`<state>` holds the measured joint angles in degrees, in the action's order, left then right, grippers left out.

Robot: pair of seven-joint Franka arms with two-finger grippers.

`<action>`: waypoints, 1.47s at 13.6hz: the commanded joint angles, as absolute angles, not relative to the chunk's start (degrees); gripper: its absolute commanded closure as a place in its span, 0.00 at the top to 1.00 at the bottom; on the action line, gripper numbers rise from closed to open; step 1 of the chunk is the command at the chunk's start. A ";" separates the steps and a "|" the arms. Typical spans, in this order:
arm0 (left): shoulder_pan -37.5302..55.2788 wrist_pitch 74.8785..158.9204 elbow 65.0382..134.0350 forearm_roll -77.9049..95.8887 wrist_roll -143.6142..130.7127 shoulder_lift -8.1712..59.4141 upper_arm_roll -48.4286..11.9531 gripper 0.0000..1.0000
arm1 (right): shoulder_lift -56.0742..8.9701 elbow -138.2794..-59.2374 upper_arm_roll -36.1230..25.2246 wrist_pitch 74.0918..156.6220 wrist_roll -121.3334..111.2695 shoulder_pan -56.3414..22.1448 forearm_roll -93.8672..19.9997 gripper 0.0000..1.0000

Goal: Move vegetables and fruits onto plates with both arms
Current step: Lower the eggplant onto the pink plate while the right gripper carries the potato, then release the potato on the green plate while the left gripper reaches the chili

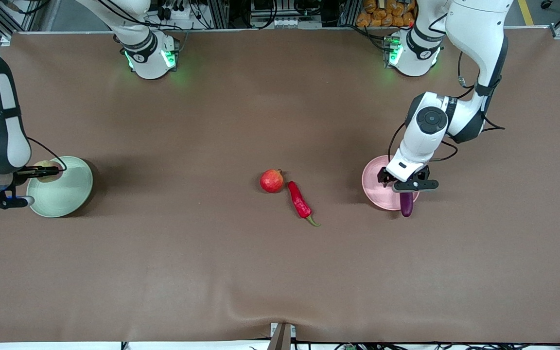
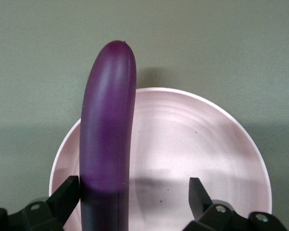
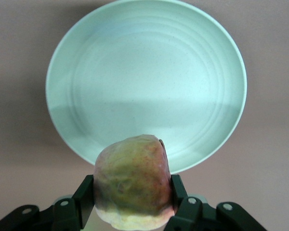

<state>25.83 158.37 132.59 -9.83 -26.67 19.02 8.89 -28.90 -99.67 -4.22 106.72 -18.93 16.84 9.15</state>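
The eggplant [image 1: 407,204] lies across the plate [image 1: 375,187] rim; fruit [image 1: 271,181] and chili [image 1: 300,201] sit mid-table, just beside each other.

A wide brown tabletop [image 1: 241,272] fills nearly the whole front view, its matte covering wrinkled slightly at the edge nearest the camera. Along the top edge run aluminium frame rails [image 1: 270,12] with black cables [image 1: 178,9]. A yellow floor line [image 1: 525,12] shows at one upper corner. Lighting is even, casting soft shadows.
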 commanded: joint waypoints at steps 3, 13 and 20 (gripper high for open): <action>25.75 152.26 129.13 -11.16 -26.11 17.93 8.53 1.00 | -31.38 -96.24 -2.72 106.35 -23.03 19.07 9.67 1.00; 27.24 126.60 102.62 -8.88 -40.91 27.13 0.89 1.00 | -28.48 -93.87 -2.37 89.66 -13.03 14.60 0.45 1.00; 32.25 121.11 76.95 -4.57 -62.53 44.79 0.35 1.00 | -28.12 -90.97 -2.29 81.40 -2.75 11.26 -5.97 1.00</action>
